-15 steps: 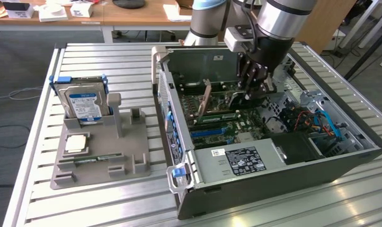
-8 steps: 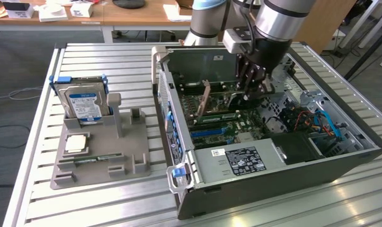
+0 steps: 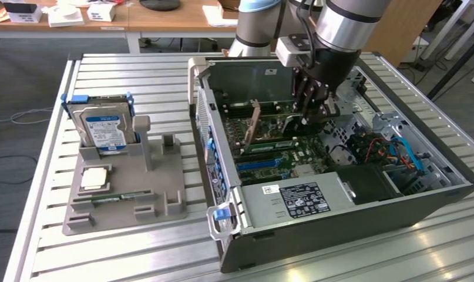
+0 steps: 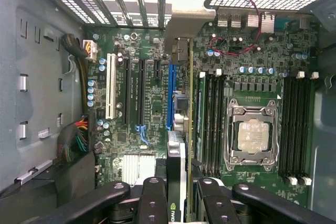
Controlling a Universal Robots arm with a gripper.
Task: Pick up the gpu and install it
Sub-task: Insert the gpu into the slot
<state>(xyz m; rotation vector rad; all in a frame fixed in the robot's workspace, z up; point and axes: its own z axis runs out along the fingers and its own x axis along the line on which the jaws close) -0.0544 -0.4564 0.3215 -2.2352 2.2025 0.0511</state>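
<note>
The gpu stands on edge inside the open computer case, above the motherboard, with its pale bracket end toward the case's rear wall. My gripper reaches down into the case and is shut on the card's other end. In the wrist view the gpu appears edge-on between my black fingers. It runs alongside the blue expansion slot, and its bracket is still clear of the rear slot openings. I cannot tell whether the card's edge sits in a slot.
On the exterior view's left, a grey fixture holds a hard drive, a processor and a memory stick. Inside the case are the power supply, cables and the processor socket.
</note>
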